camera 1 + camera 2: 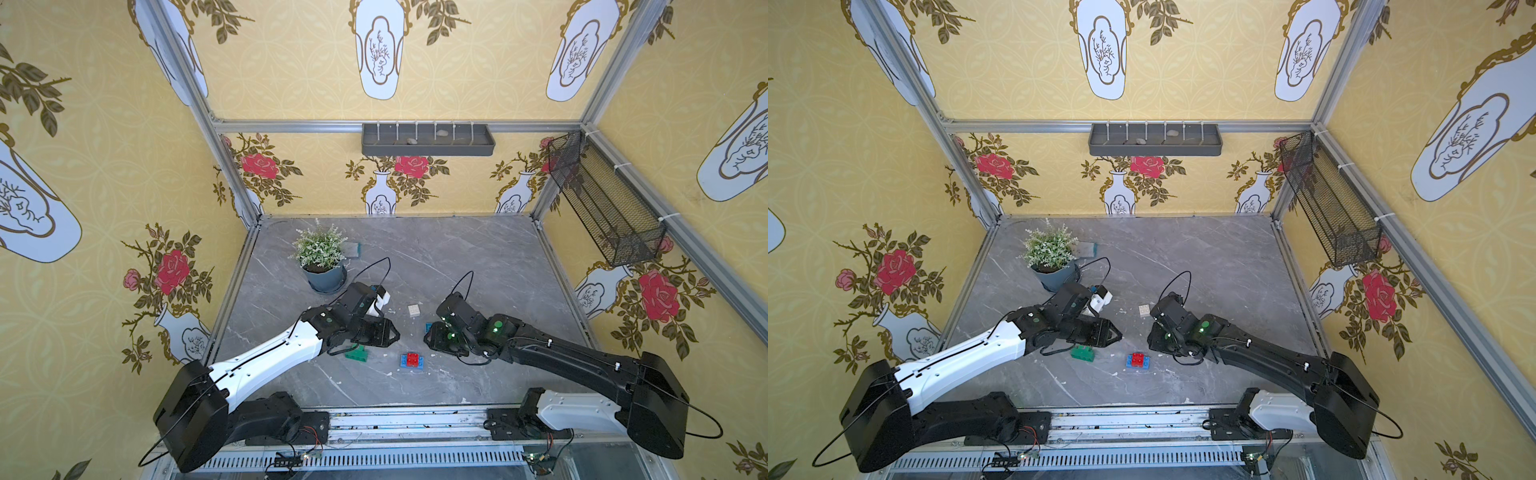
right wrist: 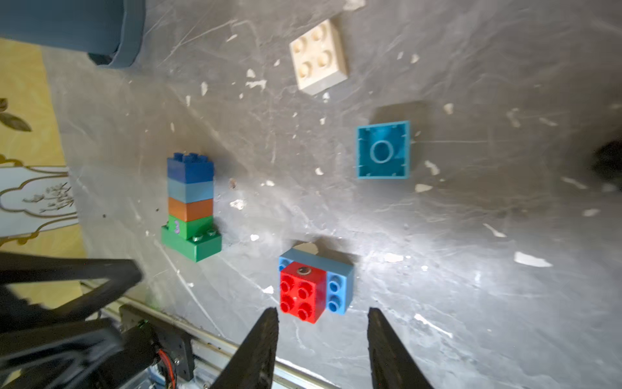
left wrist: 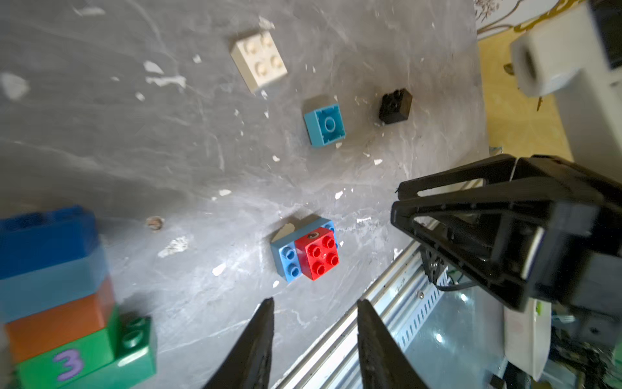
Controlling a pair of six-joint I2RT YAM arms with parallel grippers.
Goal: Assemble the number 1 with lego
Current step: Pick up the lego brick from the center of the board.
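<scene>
While right gripper (image 2: 323, 310) gapes, red brick (image 2: 302, 292) lies near

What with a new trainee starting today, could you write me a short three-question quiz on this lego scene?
1. True or false: the red brick sits on top of a long blue brick.
2. The teal brick lies: A) studs up; B) hollow underside up; C) stacked on the red brick.
3. What do the left gripper and the right gripper hold?

Key: 1 true. 2 B. 3 nothing; both stand open with bare table between the jaws.
</scene>
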